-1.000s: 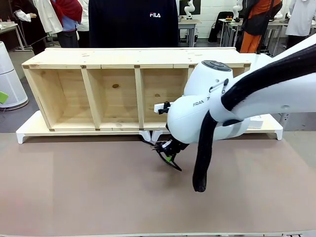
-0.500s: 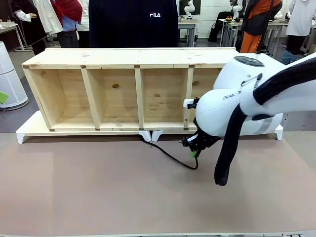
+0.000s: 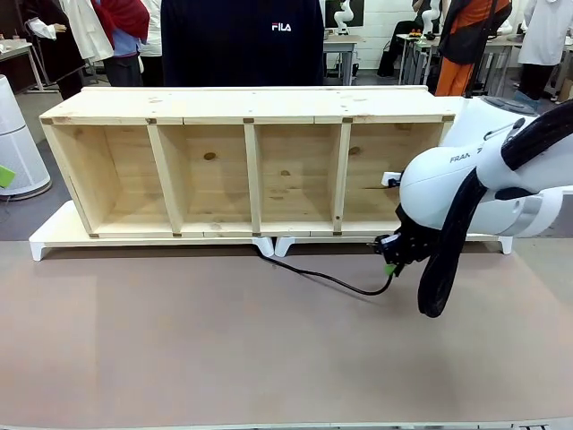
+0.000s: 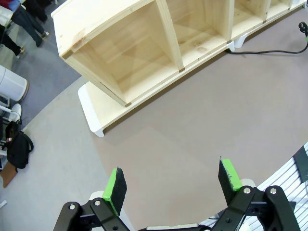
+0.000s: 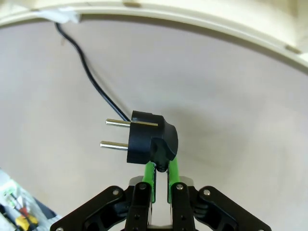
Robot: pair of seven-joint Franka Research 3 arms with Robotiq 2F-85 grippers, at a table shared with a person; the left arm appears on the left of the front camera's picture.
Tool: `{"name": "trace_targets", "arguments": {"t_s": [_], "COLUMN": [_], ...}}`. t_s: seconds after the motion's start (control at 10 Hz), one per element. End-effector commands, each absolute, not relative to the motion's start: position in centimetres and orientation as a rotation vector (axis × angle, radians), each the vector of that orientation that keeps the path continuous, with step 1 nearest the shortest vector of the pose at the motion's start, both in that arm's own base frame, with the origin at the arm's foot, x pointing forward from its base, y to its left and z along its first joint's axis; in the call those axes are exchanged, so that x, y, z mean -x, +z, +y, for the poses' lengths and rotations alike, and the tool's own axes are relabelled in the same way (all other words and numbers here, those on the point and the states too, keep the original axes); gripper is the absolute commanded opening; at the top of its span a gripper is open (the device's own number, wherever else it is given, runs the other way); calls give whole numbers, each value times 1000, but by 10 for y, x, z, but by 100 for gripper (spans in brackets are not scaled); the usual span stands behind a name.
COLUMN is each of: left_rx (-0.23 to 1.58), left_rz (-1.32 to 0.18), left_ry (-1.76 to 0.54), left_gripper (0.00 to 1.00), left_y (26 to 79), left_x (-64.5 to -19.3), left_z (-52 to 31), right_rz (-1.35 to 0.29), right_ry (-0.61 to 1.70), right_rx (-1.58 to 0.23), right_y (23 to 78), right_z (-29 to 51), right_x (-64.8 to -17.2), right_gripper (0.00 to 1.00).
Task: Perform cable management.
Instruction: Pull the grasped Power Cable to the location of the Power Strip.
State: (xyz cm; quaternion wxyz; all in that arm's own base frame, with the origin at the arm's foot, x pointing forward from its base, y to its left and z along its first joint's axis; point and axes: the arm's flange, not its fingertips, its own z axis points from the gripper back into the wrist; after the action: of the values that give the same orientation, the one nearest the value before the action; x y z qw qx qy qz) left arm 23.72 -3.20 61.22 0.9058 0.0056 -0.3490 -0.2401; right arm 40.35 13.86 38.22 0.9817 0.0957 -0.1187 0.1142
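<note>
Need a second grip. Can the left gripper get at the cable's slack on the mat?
Probably yes: the left gripper is open above bare mat, with nothing between it and the cable.

A pale wooden shelf [image 3: 210, 170] with four open compartments sits on white supports [image 3: 54, 238] atop the brown counter [image 3: 179, 345]; behind the shelf stands a person in a dark top [image 3: 242, 45].

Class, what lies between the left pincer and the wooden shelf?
Left wrist view: bare table from left pincer to the white base under the wooden shelf.
</note>
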Motion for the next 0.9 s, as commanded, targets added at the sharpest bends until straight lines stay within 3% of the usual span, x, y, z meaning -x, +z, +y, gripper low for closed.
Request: {"name": "trace_targets", "arguments": {"t_s": [0.0,0.5,0.8], "left_rx": [-11,-11,-11], "left_rz": [-722,-722,-722], "left_ry": [-494,-494,-494], "left_gripper": [100,100,100], "left_y": [612,612,612], "left_x": [-237,-237,-237], "left_z": [-31,-31,-31], "right_rz": [-207,-217,-286], "right_ry": [168,-1,-33], "right_rx": [-145,19,11], "right_y": [384,395,399], "right_z": [123,83,81], "right_x": [-399,-398,-400], "right_gripper": [14,14,14]}}
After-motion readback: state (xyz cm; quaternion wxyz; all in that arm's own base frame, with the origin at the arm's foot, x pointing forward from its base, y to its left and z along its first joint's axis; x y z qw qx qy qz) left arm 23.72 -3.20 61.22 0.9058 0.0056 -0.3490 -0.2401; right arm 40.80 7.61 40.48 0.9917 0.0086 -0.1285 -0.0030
